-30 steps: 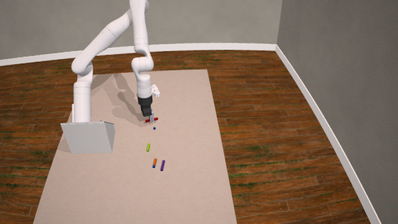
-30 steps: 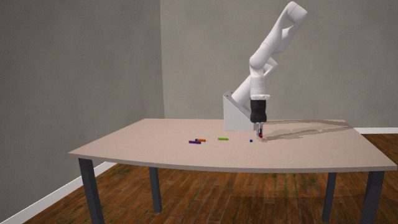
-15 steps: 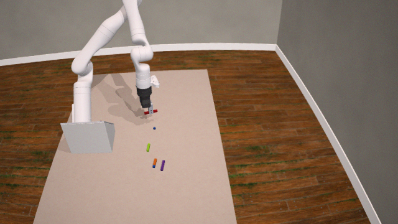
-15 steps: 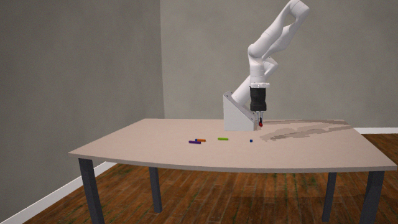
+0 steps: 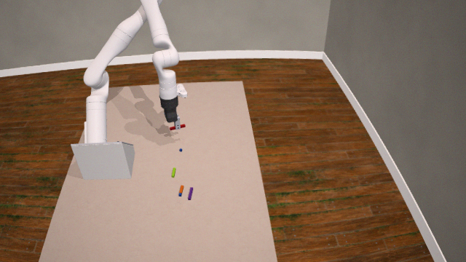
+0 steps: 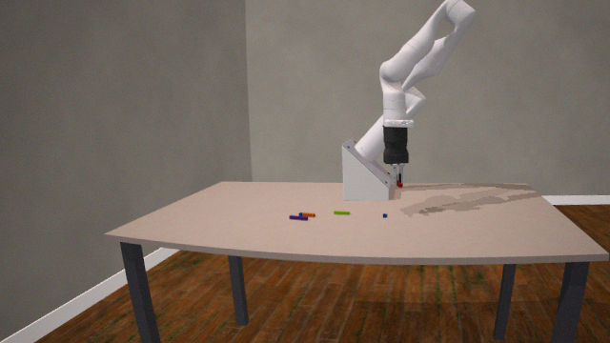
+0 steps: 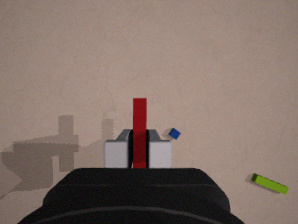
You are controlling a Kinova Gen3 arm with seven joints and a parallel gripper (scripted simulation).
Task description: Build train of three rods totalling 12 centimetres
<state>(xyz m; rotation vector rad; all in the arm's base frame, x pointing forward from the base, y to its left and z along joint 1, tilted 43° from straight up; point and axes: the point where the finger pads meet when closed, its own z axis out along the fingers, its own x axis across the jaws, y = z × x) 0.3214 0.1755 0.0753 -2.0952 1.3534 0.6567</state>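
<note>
red rod (image 5: 183,126) (image 6: 399,185) (image 7: 140,112) held crosswise in claw (image 5: 178,127) (image 6: 398,183) (image 7: 139,143)
top: rod points at the table's (image 5: 218,225) (image 6: 362,259) right edge; orange rod (image 5: 181,188) (image 6: 309,214) + touching blue rod (image 5: 180,194) (image 6: 300,214) sit nearer bottom edge, axis roughly toward it. likely needs a quarter turn. exterior: rod off the surface, pair toward left edge. wrist: claw narrow on rod, long axis between fingers.
</note>
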